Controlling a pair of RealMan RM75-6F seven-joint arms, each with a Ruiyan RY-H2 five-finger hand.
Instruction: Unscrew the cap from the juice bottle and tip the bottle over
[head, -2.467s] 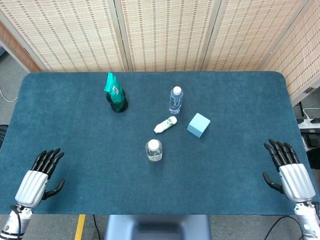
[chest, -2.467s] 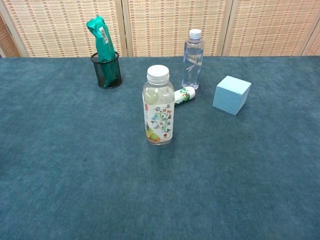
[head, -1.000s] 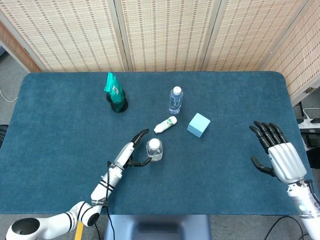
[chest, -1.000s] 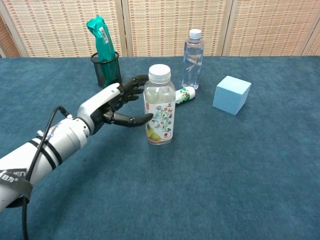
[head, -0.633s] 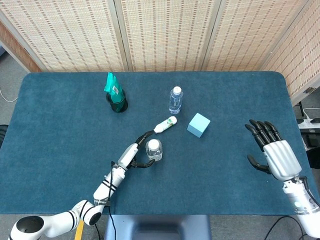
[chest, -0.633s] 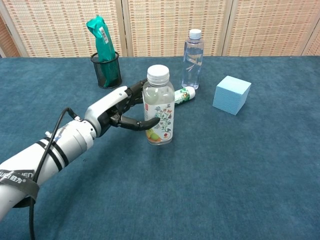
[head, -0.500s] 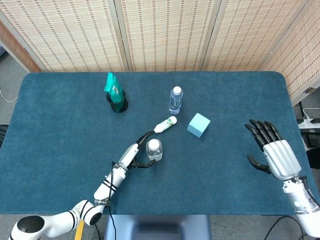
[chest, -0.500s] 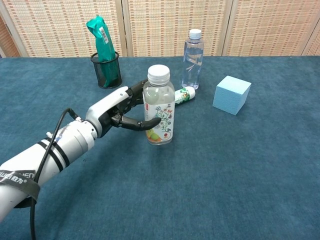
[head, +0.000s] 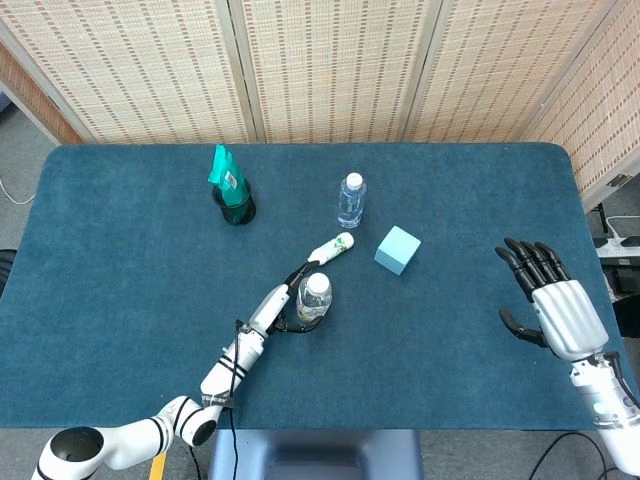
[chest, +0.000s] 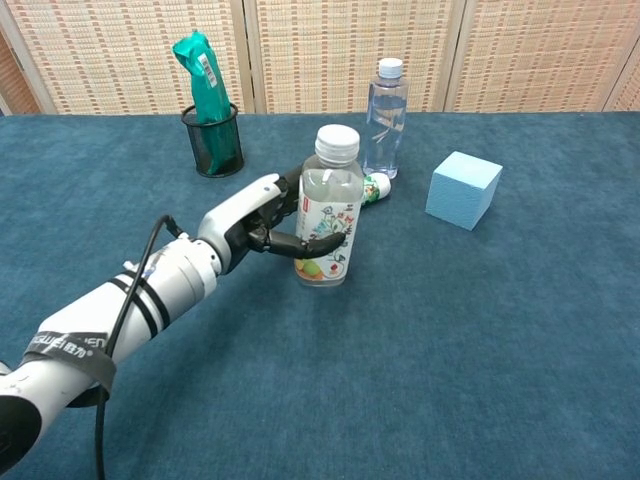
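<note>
Blue worktop (head: 130, 300), left robot hand (chest: 262, 222) open around tilted, capped juice bottle (chest: 328, 215), right robot hand (head: 556, 308) empty, fingers spread at 3 o'clock.

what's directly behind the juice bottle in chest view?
Behind the juice bottle lies a small white bottle on its side, mostly covered; only its end shows. Farther back stands the water bottle.

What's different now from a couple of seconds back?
The left hand reached in from the table's near left edge, came around the juice bottle and tilted it slightly right. The right hand drifted inward, open. The cap stays on; other items are unmoved.
</note>
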